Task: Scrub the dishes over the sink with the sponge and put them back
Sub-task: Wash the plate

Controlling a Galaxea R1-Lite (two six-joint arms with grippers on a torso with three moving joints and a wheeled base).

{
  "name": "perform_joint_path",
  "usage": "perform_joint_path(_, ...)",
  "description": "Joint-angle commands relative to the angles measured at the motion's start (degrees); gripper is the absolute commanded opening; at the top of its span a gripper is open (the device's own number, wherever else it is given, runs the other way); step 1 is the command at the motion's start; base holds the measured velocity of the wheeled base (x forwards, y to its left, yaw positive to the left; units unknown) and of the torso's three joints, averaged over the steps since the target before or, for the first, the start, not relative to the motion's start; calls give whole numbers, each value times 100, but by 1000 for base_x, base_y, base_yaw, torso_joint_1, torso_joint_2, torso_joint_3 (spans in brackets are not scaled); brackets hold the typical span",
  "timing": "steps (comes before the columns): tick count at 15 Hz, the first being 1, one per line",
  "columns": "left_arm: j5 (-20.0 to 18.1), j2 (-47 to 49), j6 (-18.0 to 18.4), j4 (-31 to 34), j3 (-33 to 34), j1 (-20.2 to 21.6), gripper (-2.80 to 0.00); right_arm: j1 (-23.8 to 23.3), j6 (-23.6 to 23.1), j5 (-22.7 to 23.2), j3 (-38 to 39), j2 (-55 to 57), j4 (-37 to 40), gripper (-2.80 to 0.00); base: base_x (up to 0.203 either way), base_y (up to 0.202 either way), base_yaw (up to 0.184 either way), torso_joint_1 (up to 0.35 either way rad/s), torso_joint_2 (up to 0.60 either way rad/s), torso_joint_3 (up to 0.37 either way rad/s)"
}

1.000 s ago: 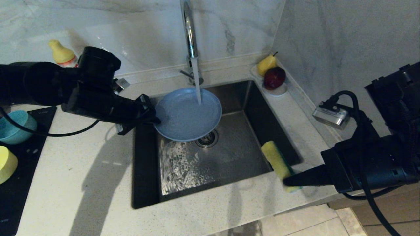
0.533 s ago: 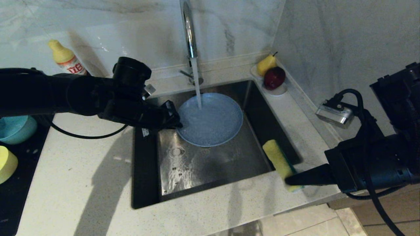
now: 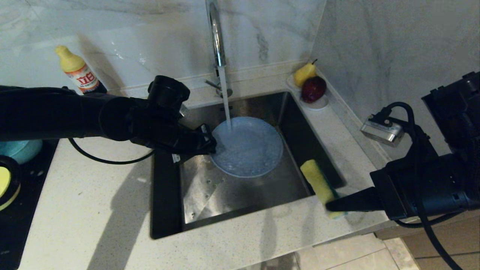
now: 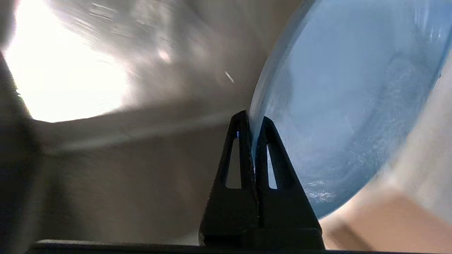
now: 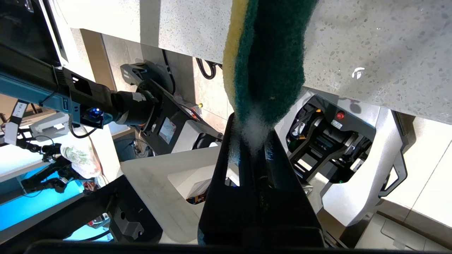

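My left gripper (image 3: 212, 147) is shut on the left rim of the grey-blue plate (image 3: 249, 148), holding it low inside the sink (image 3: 195, 195) under the running tap (image 3: 215, 33). Water strikes the plate's far side and foams across it. The left wrist view shows the plate (image 4: 349, 106) edge pinched between my left gripper's (image 4: 252, 121) tips. My right gripper (image 3: 330, 205) is shut on the sponge (image 3: 318, 185), held above the sink's front right corner. In the right wrist view the sponge (image 5: 268, 63) shows its green face and yellow edge above the right gripper (image 5: 252, 128). A teal bowl (image 3: 17, 150) and a yellow bowl (image 3: 4, 183) sit at far left.
A yellow-capped detergent bottle (image 3: 77, 71) stands by the back wall at left. A white saucer with a pear and a red apple (image 3: 313, 90) sits at the sink's far right corner. The bowls rest on a black cooktop (image 3: 22, 225). A marble wall rises on the right.
My left arm has carried the plate to the right and down into the sink, further under the water stream. The right arm and sponge have stayed still.
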Motion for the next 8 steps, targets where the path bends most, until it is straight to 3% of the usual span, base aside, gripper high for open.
perform_joint_path(1, 907, -21, -22, -73, 9, 179, -280, 3, 15, 15, 17, 36, 6, -280, 0, 0, 0, 0, 0, 0)
perform_joint_path(8, 1144, -898, 308, -266, 73, 1256, -280, 21, 23, 15, 1, -34, 14, -280, 0, 0, 0, 0, 0, 0)
